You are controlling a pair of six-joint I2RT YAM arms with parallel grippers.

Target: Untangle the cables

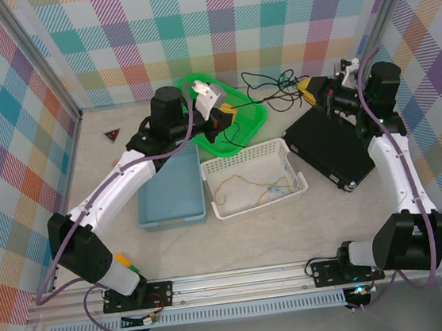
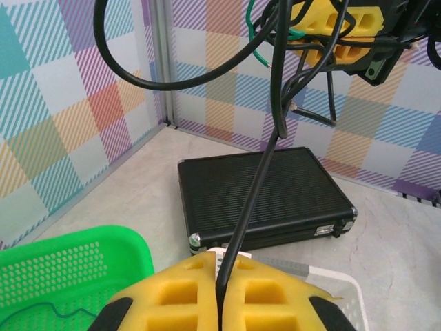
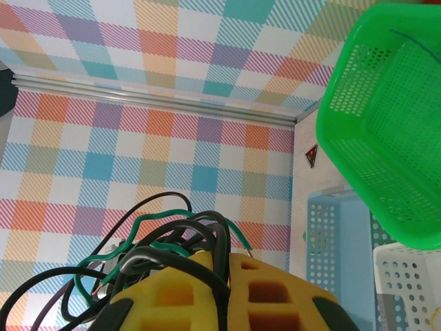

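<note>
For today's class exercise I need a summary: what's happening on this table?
Two robot arms hold a cable tangle stretched between them. The left hand is shut on one black cable; the right hand grips the tangle's black and green strands. A tan-yellow cable lies loose in the white basket.

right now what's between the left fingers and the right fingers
A black cable, pinched in the left fingers, runs straight up to the right fingers; the left wrist view shows it.
</note>
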